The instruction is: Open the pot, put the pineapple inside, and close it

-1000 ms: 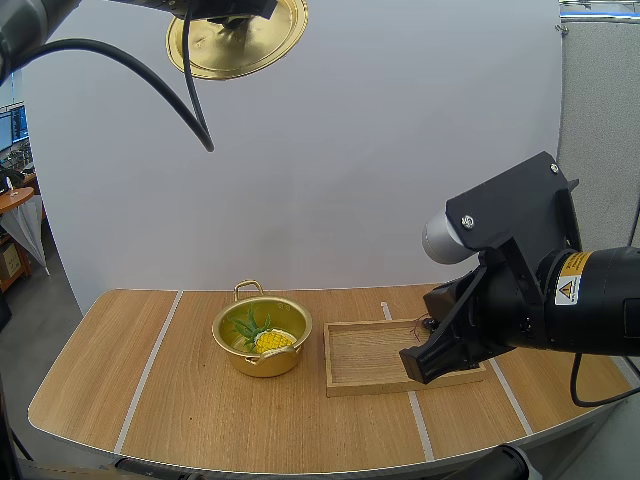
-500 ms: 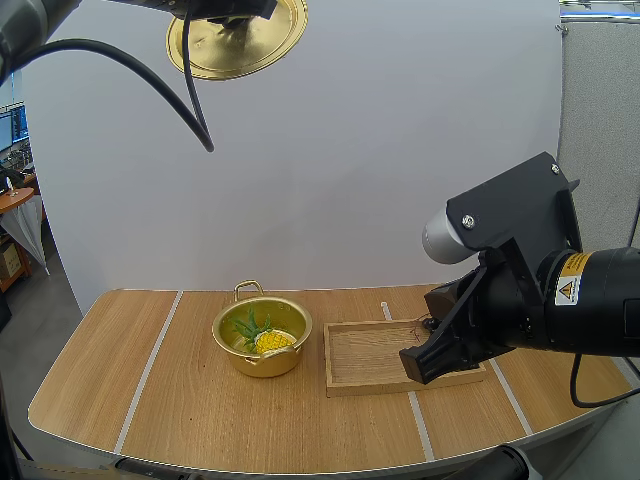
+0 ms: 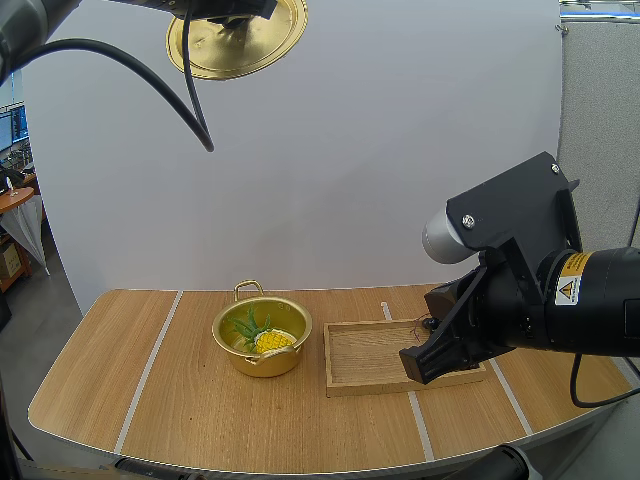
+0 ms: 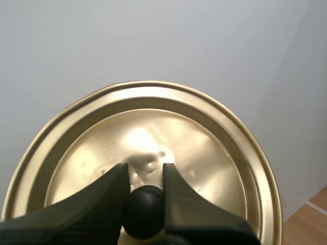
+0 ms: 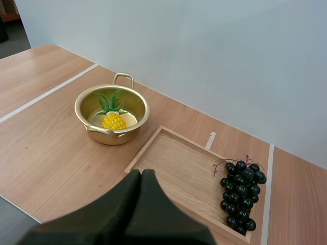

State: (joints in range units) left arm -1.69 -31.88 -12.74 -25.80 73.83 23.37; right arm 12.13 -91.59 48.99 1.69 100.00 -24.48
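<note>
Our left gripper (image 4: pixel 144 173) pinches the black knob (image 4: pixel 144 212) of the gold lid (image 4: pixel 214 153), high above the table (image 3: pixel 200 420). The pineapple (image 3: pixel 271 340) lies in the open pot (image 3: pixel 262 364). Our right gripper (image 5: pixel 141 178) hangs closed and empty near the wooden tray (image 5: pixel 173 163). Lowered off-centre, the lid could land crooked on the rim.

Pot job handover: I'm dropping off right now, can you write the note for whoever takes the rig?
The left gripper is shut on the knob of the lid, which it holds high above the table.
The right gripper is shut on nothing and hangs near the tray.
The pot stands open on the table, left of the tray, with the pineapple inside. The grapes lie on the tray.
Done: lid off, pineapple in.
Left: lower the lid onto the pot and let go.
</note>
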